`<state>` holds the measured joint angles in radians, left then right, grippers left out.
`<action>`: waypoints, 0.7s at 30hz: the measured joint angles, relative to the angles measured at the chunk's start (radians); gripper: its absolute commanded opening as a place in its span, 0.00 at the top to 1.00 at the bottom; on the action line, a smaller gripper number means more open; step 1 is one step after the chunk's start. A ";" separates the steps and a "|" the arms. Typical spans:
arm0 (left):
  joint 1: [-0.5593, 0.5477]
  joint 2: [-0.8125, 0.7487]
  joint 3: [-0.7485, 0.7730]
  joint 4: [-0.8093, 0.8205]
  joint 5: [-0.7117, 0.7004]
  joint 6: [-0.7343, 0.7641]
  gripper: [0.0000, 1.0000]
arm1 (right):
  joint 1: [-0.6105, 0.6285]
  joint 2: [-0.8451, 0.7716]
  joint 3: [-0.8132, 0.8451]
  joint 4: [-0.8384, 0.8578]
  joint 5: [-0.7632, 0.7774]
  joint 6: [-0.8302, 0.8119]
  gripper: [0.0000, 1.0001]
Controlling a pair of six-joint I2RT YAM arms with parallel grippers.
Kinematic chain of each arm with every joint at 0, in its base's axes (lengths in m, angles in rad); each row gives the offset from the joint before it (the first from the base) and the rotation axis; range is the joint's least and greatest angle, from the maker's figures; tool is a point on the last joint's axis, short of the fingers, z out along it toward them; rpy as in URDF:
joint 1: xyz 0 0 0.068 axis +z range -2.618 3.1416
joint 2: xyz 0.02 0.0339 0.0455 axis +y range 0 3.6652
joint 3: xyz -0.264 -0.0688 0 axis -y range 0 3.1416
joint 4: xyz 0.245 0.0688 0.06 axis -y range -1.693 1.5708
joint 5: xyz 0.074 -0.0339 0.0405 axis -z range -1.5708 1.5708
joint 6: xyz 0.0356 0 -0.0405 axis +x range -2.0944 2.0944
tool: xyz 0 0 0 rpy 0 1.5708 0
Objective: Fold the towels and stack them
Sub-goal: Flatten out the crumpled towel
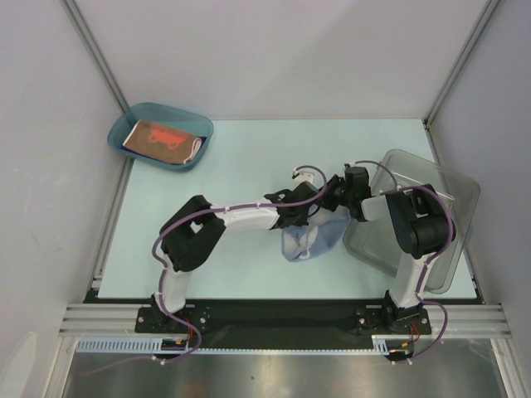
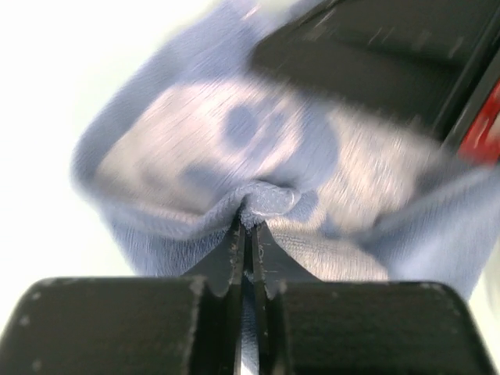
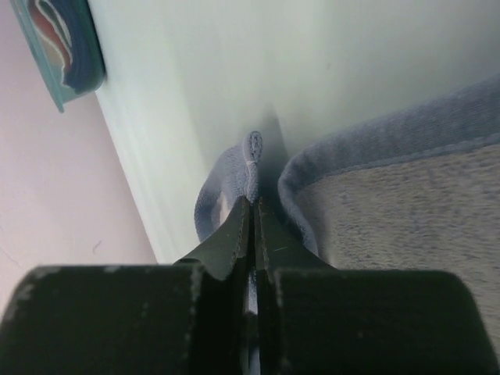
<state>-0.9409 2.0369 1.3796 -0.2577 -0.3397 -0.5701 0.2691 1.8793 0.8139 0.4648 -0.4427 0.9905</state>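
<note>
Light-blue towel hangs bunched above the middle of the table, just left of the clear bin, pinched at its upper edge by both arms. The left claw is closed tight on a small fold of that hem, with the patterned cloth spreading away from its tips. The right claw is likewise clamped shut on a narrow tuck of the same edge, with more of the cloth lying just to its right.

From above, the two grips sit close together, the right one a little farther from the bases, so the held edge runs on a short slant from left to right. The rest of the light-blue towel sags from both claws toward the robot's side. Its long axis cannot be read while it is crumpled. The next move probably calls for drawing the claws apart along that edge to pull it straight.

Well apart, at the far left corner, a brown-red towel lies folded in the teal tray.
</note>
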 measured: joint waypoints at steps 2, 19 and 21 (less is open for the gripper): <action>0.006 -0.045 -0.036 -0.013 0.009 0.004 0.89 | -0.014 0.000 0.007 -0.020 -0.003 -0.019 1.00; 0.309 -0.381 -0.496 0.074 0.291 -0.015 0.61 | -0.023 -0.018 0.047 -0.189 0.011 -0.200 1.00; 0.329 -0.396 -0.528 0.080 0.300 -0.031 0.53 | -0.014 -0.029 0.048 -0.206 0.016 -0.220 1.00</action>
<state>-0.6117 1.6405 0.8516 -0.1772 -0.0399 -0.6014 0.2546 1.8500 0.8616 0.2584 -0.4263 0.7700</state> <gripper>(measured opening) 0.394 0.021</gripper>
